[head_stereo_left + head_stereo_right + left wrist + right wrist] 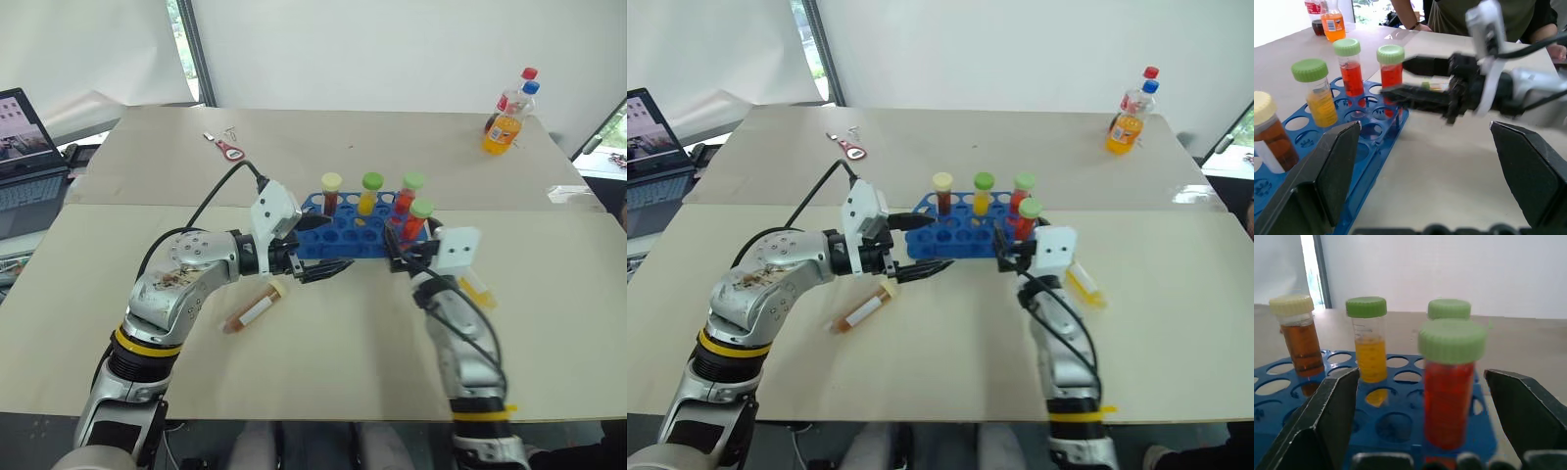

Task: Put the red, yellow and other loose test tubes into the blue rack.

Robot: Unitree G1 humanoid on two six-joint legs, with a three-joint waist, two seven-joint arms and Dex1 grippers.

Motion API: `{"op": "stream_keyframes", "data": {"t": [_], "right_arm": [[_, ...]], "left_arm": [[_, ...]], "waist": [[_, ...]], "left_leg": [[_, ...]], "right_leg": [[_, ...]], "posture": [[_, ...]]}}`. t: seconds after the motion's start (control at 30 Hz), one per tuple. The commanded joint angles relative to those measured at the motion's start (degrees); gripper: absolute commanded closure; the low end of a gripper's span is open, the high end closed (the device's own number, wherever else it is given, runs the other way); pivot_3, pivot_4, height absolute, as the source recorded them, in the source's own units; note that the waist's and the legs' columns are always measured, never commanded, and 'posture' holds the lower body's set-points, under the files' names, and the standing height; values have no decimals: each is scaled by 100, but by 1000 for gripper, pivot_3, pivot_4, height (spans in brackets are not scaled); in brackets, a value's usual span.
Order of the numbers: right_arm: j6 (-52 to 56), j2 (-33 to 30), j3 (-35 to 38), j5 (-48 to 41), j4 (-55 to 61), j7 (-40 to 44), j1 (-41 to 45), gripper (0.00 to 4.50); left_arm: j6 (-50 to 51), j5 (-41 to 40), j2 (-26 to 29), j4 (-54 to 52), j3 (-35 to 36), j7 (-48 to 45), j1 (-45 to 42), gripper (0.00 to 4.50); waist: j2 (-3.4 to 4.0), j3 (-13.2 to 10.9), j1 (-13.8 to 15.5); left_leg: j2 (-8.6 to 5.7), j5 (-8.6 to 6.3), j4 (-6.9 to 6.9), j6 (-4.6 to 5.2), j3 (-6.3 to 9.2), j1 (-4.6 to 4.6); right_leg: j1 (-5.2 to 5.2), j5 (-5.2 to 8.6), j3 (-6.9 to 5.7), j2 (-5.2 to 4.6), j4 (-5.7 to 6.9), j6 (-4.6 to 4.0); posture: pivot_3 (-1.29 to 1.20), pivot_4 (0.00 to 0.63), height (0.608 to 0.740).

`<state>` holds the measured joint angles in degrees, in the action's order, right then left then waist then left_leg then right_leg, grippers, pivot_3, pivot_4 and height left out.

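The blue rack point(345, 233) lies on the table point(323, 352) between the two arms, its near-left corner hidden behind the left pincer point(323, 266), whose fingers are spread wide and hold nothing. Four tubes stand upright in the rack: a brown tube with a cream cap point(331, 193), a yellow tube with a green cap point(370, 192), and two orange-red tubes with green caps point(411, 192) point(420, 217). The right pincer point(1422, 431) is released too, its fingers parted on either side of the nearer red tube without touching it. A loose brown tube point(253, 308) with a white label lies flat near the left arm; the label cannot be read. A yellow tube point(476, 288) lies partly hidden behind the right wrist. The orange soda bottle point(504, 125) stands far back, its label unreadable.
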<state>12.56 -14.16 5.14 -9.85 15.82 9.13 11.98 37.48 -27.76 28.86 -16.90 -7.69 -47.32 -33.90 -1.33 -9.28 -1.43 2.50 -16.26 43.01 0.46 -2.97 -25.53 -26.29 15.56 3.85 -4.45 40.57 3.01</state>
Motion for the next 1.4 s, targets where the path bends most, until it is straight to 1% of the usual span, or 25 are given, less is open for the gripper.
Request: {"op": "stream_keyframes", "data": {"t": [0.03,0.07,0.13,0.2,0.27,0.3,0.4,0.47,0.53,0.6,0.73,0.87,0.97,1.03,1.2,1.23,1.27,1.33,1.4], "right_arm": [[1169,-760,619,-487,1159,378,-175,19],[1530,-1035,805,-641,1335,482,-215,19],[2131,-1485,1077,-886,1525,662,-234,19],[3088,-2181,1279,-1312,1508,1114,-154,19],[4178,-2924,1277,-1665,1335,1508,58,19],[4480,-3155,1273,-1777,1216,1627,144,19],[5231,-3986,688,-1835,374,2207,689,19],[5364,-4349,179,-1717,-191,2534,1072,19],[5263,-4608,-368,-1550,-710,2954,1438,19],[5044,-4688,-954,-1263,-1359,3316,1920,19],[4666,-4550,-1953,-726,-2602,4068,2931,19],[4373,-4431,-2632,-258,-3413,4779,3536,19],[4247,-4408,-3074,60,-3777,5369,3836,817],[4169,-4399,-3277,242,-3902,5643,3939,1538],[4208,-4352,-3304,441,-3929,5934,4005,3264],[4243,-4380,-3261,449,-3865,5974,3984,3474],[4260,-4412,-3199,459,-3792,5987,3955,3518],[4370,-4527,-3046,398,-3534,6053,3869,3518],[4525,-4740,-2814,230,-3030,6147,3695,3519]], "left_arm": [[-189,67,84,0,104,-69,-14,0],[-208,112,108,21,83,-74,-10,0],[-254,155,143,57,57,-130,0,0],[-288,134,281,62,12,-363,20,0],[-332,47,540,10,-55,-827,52,0],[-339,32,594,-4,-111,-951,34,0],[-475,-21,1020,-100,-279,-1700,85,0],[-532,-51,1192,-172,-349,-2024,129,0],[-585,-53,1243,-253,-416,-2187,189,0],[-668,-7,1230,-327,-478,-2262,278,0],[-812,98,1096,-385,-585,-2235,366,0],[-861,121,1035,-434,-631,-2196,419,0],[-918,179,977,-437,-647,-2124,443,0],[-971,220,908,-422,-631,-2046,444,0],[-1059,323,801,-354,-624,-1916,441,0],[-1076,350,793,-326,-619,-1902,441,0],[-1088,375,793,-298,-609,-1890,443,0],[-1103,405,820,-247,-563,-1867,455,0],[-1097,406,882,-193,-452,-1837,489,0]], "waist": [[0,0,41],[0,0,52],[0,0,66],[-1,-1,66],[-1,-1,65],[-1,-1,61],[-1,-1,45],[-1,-1,54],[-1,-1,62],[-1,-1,75],[-1,-2,78],[-1,-2,88],[-1,-2,84],[-1,-2,89],[-1,-2,89],[-1,-2,89],[-1,-2,88],[-1,-2,85],[0,-2,96]], "left_leg": [[0,0,0,0,-1,-1],[-1,0,0,1,-3,0],[-1,-1,0,1,-8,1],[0,0,0,1,-9,3],[-1,0,0,2,-12,5],[0,0,-3,2,-11,5],[-1,0,-2,3,-14,7],[-1,0,-8,3,-16,8],[0,0,-10,3,-18,8],[-1,-2,-10,6,-19,4],[-3,-2,-8,7,-22,-2],[-1,-3,-11,8,-20,-1],[-1,-3,-10,9,-20,-2],[-1,-3,-10,9,-20,-2],[-1,-3,-8,8,-20,-1],[-1,-3,-8,8,-20,-1],[-1,-3,-8,8,-20,-1],[-1,-3,-8,8,-19,-1],[-1,-3,-9,8,-18,-2]], "right_leg": [[0,0,0,0,-11,0],[2,0,0,0,-36,0],[5,0,-1,0,-40,0],[9,0,-2,3,-42,0],[10,0,-1,2,-44,-1],[10,0,-1,3,-46,-1],[12,1,0,4,-48,-2],[13,1,0,4,-58,-2],[13,1,0,5,-62,-2],[13,1,0,3,-72,-2],[12,1,1,0,-80,-1],[11,1,-1,2,-79,-1],[11,1,-2,1,-80,-1],[10,1,-2,0,-79,-1],[10,1,-2,1,-75,-1],[10,1,-2,1,-74,-1],[10,1,-2,1,-74,-1],[10,1,-2,1,-73,-1],[8,1,-2,0,-70,-1]], "posture": [[0,150,676],[0,150,676],[0,150,676],[0,150,676],[0,150,676],[0,150,676],[0,150,676],[0,150,676],[0,150,676],[0,150,676],[0,150,676],[0,150,676],[0,150,676],[0,150,676],[0,150,676],[0,150,676],[0,150,676],[0,150,676],[0,150,676]]}}
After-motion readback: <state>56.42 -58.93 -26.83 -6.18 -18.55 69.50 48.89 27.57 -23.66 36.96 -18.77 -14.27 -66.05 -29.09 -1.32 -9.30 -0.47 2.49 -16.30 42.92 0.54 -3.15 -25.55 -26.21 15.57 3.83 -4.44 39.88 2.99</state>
